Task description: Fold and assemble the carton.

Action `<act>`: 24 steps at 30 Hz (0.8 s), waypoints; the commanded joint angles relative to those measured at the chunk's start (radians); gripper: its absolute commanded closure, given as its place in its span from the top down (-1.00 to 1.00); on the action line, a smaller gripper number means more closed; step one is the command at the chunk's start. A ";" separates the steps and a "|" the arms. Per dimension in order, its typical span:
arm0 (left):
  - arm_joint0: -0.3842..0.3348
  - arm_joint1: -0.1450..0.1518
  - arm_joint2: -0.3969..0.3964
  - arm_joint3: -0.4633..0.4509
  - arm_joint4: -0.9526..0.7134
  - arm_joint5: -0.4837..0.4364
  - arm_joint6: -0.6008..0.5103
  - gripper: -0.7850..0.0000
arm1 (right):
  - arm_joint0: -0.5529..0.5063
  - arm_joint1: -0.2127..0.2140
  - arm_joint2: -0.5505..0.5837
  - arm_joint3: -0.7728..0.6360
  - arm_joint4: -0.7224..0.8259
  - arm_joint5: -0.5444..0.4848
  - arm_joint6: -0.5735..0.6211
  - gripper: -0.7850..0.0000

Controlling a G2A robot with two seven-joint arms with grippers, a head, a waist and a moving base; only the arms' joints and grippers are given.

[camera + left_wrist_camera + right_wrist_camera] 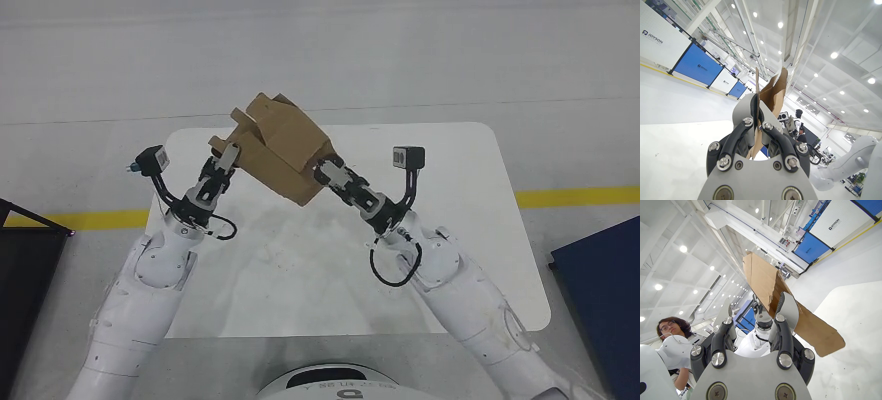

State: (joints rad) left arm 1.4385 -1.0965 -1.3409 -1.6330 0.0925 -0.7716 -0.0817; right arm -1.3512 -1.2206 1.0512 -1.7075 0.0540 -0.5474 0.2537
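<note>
- Above the table's [450, 250] far side: half-folded carton [280, 145] aloft, long axis gripper to gripper.
- Pinched at one edge by left gripper [757, 106]; only touched by right gripper [756, 301] (jaws spread, nothing clamped).

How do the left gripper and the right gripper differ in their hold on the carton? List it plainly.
The left gripper has its jaws shut on a flap of the carton; the right gripper has its jaws wide open. Cardboard sits pinched between the left gripper's jaws; the right gripper has one jaw against a panel, the other clear of it. Both are at the carton, over the table.
</note>
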 commanded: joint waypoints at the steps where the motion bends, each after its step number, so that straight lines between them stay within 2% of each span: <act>1: 0.003 0.001 -0.003 -0.005 0.004 -0.015 -0.022 -1.00 | -0.004 0.000 0.001 -0.003 0.013 0.001 0.008 0.24; 4: 0.011 0.000 0.002 -0.013 -0.019 -0.038 -0.036 -1.00 | 0.001 -0.002 -0.006 -0.004 0.030 0.003 0.034 0.28; 14: 0.025 -0.002 -0.010 -0.024 -0.003 -0.061 -0.066 -1.00 | 0.033 -0.020 -0.061 0.054 0.280 -0.086 0.132 0.21; 19: 0.043 -0.004 -0.011 -0.036 0.014 -0.072 -0.071 -1.00 | 0.049 -0.027 -0.073 0.092 0.392 -0.133 0.198 0.07; 24: 0.050 -0.005 -0.019 -0.043 0.056 -0.087 -0.069 -1.00 | 0.083 -0.031 -0.098 0.123 0.434 -0.098 0.293 -0.51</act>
State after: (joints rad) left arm 1.4872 -1.1009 -1.3597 -1.6761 0.1455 -0.8579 -0.1551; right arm -1.2722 -1.2509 0.9565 -1.5874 0.4829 -0.6457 0.5366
